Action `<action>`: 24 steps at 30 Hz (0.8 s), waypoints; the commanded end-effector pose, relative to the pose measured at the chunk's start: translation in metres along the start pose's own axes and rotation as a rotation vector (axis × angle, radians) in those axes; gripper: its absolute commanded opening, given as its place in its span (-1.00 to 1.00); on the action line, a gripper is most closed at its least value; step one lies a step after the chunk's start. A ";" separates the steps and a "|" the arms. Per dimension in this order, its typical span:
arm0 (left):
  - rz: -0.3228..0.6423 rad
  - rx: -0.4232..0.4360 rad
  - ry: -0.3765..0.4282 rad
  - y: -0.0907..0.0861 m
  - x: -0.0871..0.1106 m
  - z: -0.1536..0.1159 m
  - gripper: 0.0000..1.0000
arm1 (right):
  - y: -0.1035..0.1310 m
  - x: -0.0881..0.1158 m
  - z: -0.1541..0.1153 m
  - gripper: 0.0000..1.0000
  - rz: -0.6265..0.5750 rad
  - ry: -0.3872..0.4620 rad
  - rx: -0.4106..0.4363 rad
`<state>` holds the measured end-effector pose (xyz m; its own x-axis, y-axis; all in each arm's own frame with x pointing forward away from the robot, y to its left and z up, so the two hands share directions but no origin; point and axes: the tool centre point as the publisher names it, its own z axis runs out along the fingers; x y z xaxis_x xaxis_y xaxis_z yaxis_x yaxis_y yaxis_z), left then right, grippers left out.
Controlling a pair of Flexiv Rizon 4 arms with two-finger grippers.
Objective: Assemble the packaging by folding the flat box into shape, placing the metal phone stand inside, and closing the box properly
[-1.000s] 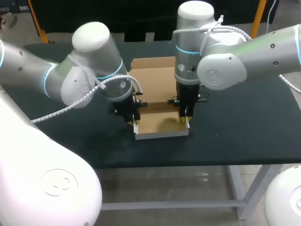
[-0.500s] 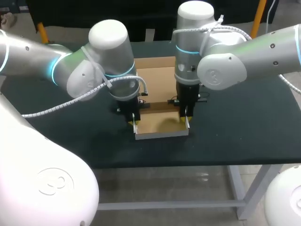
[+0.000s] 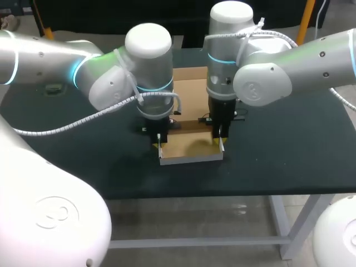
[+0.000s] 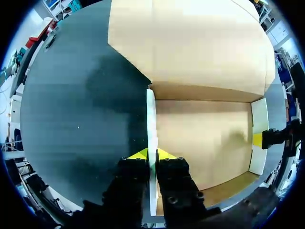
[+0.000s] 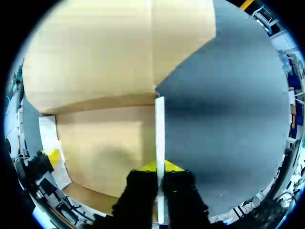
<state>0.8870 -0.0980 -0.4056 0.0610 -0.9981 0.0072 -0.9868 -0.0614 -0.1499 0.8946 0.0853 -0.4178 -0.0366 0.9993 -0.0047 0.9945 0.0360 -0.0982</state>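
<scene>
The cardboard box (image 3: 189, 146) lies open in the middle of the table, brown inside and white outside, with its side walls standing up. Its lid flap (image 3: 189, 89) stretches flat toward the far edge. My left gripper (image 3: 158, 146) points straight down, shut on the left side wall (image 4: 151, 119), one yellow tip on each face (image 4: 151, 153). Opposite it, my right gripper (image 3: 218, 142) is shut the same way on the right side wall (image 5: 159, 124), the thin white board running between its tips (image 5: 159, 166). No metal phone stand shows in any view.
The dark table top (image 3: 278, 156) lies bare around the box on the right and at the front. Both forearms stand upright over the box, crowding the space above it.
My left arm's wrist and elbow have swung to the right and now stand more upright over the left wall. Its fingertips stayed at the wall. The right arm and the box have not moved.
</scene>
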 end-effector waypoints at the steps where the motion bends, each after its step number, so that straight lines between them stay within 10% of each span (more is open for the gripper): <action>1: -0.002 0.010 -0.165 0.002 0.005 0.012 -1.00 | -0.002 0.002 -0.004 -0.87 -0.009 -0.008 -0.009; 11: 0.002 0.022 -0.156 0.001 0.004 0.008 -1.00 | -0.013 -0.001 -0.018 1.00 -0.076 0.014 -0.083; 24: 0.019 0.012 -0.123 0.002 0.004 0.005 -1.00 | -0.031 -0.014 -0.037 1.00 -0.233 0.081 -0.209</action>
<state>0.8860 -0.0984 -0.4044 0.0572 -0.9946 -0.0867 -0.9861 -0.0427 -0.1607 0.8775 0.0822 -0.3838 -0.2529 0.9666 0.0427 0.9671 0.2512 0.0408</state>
